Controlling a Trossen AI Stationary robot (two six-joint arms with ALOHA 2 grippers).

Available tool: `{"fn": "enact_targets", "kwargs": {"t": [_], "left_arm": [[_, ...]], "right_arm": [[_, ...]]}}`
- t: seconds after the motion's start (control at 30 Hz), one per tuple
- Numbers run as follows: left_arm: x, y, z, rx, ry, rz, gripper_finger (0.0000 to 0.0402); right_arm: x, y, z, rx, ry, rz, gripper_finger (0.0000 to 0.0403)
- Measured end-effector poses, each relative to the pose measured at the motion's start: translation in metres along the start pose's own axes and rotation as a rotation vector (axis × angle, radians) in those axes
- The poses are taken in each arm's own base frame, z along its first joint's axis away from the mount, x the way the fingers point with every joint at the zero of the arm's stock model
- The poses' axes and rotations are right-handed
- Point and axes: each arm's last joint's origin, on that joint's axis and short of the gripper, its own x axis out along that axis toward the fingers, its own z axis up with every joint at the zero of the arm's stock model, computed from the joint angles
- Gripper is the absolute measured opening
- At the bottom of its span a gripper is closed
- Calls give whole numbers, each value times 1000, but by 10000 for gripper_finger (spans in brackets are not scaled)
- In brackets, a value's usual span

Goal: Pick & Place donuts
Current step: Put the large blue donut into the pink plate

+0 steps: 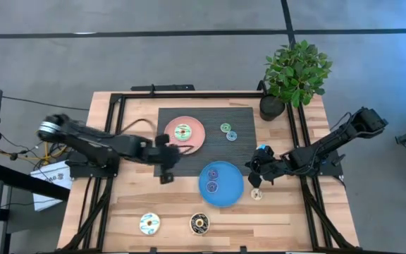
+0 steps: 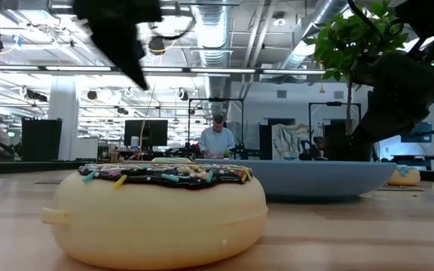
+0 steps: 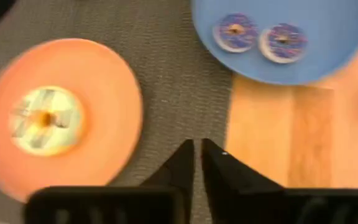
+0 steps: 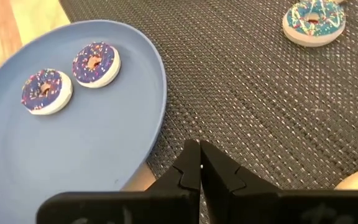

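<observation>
Nearest us in the low view sits a cream donut w/ dark icing (image 2: 160,211), same one at table's 6 o'clock edge, a white donut (image 1: 149,224) just beside it at 7. Mid-table we see the blue plate (image 1: 232,195) w/ two purple donuts (image 4: 67,76). At 3 o'clock of that plate the right gripper (image 1: 257,171) hangs w/ fingers pressed together, empty, a small cream donut (image 1: 256,194) just beside. At 10 o'clock of the plate, left gripper (image 1: 166,164), fingers nearly touching, nothing held. Farther: pink plate (image 1: 196,141) w/ a green donut (image 1: 182,131); two small donuts (image 1: 228,131) on the mat at 1 o'clock.
</observation>
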Motion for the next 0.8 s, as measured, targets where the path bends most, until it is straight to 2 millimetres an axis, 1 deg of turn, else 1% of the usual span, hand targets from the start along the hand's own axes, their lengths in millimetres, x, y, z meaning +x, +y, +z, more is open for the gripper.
{"fn": "enact_targets", "kwargs": {"t": [0.07,0.13,0.27,0.33,0.4,0.5,0.63,0.73,0.8], "left_arm": [[-2,5,-25,-18,-87,-49,7],[-3,10,-46,-15,-192,-80,9],[-3,19,-84,80,-378,-103,8],[-1,24,-101,141,-433,-86,2],[1,28,-115,167,-439,-40,2],[3,33,-126,74,-483,-19,3],[7,34,-138,61,-579,-79,1],[8,33,-142,62,-666,-148,1],[10,33,-147,68,-687,-164,0]], "right_arm": [[0,0,0,0,0,0,1],[0,0,0,1,-2,0,1],[2,-2,5,-11,-24,-3,1],[4,-2,11,10,-54,6,1],[5,-2,18,20,-70,0,1],[3,2,35,-22,-71,7,1],[-7,7,63,-50,-25,-46,1],[-20,3,81,-13,64,-141,1],[-29,-1,90,38,131,-211,1]]}}
